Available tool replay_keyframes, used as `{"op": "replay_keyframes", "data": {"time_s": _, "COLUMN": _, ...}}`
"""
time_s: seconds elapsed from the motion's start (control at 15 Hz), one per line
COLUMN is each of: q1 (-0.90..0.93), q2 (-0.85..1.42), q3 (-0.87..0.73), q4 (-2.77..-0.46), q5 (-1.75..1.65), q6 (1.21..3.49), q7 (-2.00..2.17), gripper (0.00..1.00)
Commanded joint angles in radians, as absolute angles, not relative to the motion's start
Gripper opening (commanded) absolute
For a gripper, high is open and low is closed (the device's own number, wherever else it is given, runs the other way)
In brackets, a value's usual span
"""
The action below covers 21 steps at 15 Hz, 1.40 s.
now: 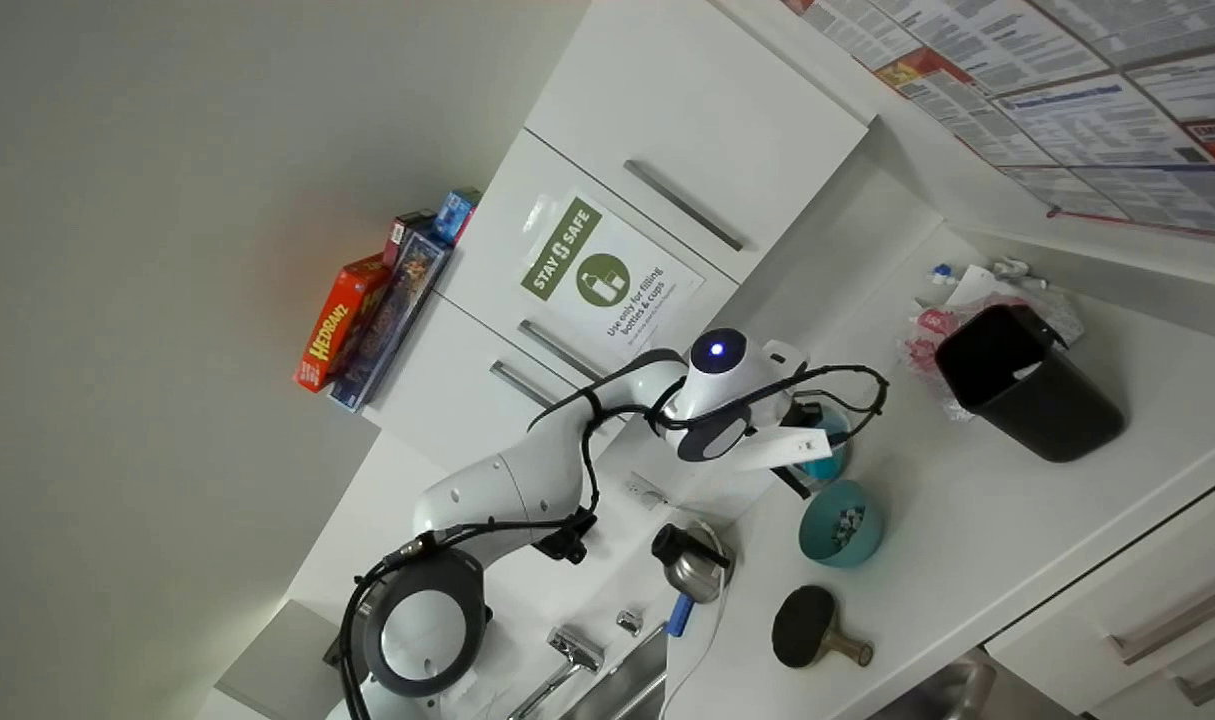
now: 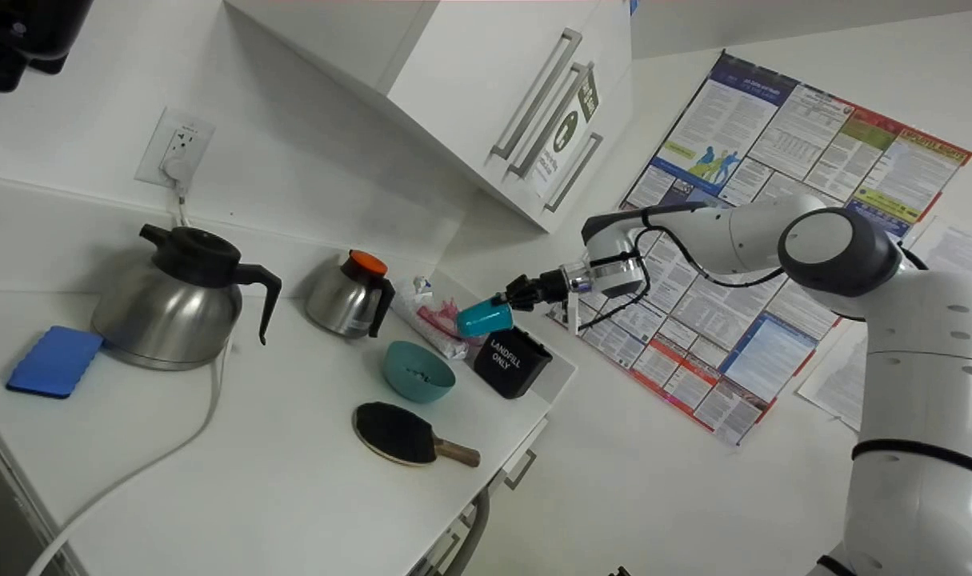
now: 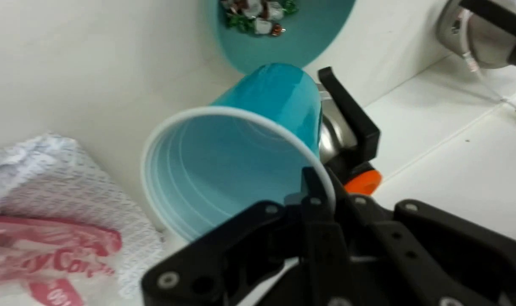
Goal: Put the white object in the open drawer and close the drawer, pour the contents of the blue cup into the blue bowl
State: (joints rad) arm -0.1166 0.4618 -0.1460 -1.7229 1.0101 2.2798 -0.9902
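The small light-blue plastic cup [image 3: 236, 161] hangs above the white counter [image 2: 278, 464], clamped by the black two-fingered gripper [image 3: 323, 182]: one finger inside the rim, one outside, at about four o'clock on its mouth from the wrist. I see nothing in it, so I'd guess it's light, slick, slightly springy, hardly fragile; the rim suits a pinch. In an exterior view the white jointed arm [image 2: 750, 232] bends high, then reaches towards nine o'clock; the round teal-blue bowl [image 2: 410, 356] lies at eight from the cup.
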Motion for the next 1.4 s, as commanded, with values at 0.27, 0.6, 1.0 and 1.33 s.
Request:
{"op": "replay_keyframes", "data": {"time_s": 0.27, "q1": -0.051, "q2": 0.582, "q3": -0.224, "q4": -1.718, "q5": 0.649, "q6": 2.502, "q7": -0.571, "gripper": 0.01}}
{"op": "replay_keyframes", "data": {"time_s": 0.6, "q1": -0.074, "q2": 0.637, "q3": -0.181, "q4": -1.689, "q5": 0.258, "q6": 2.454, "q7": -0.203, "gripper": 0.01}}
{"op": "replay_keyframes", "data": {"time_s": 1.0, "q1": -0.083, "q2": 0.650, "q3": -0.130, "q4": -1.665, "q5": 0.088, "q6": 2.434, "q7": -0.070, "gripper": 0.01}}
{"op": "replay_keyframes", "data": {"time_s": 1.33, "q1": -0.073, "q2": 0.631, "q3": -0.115, "q4": -1.687, "q5": 0.038, "q6": 2.459, "q7": -0.057, "gripper": 0.52}}
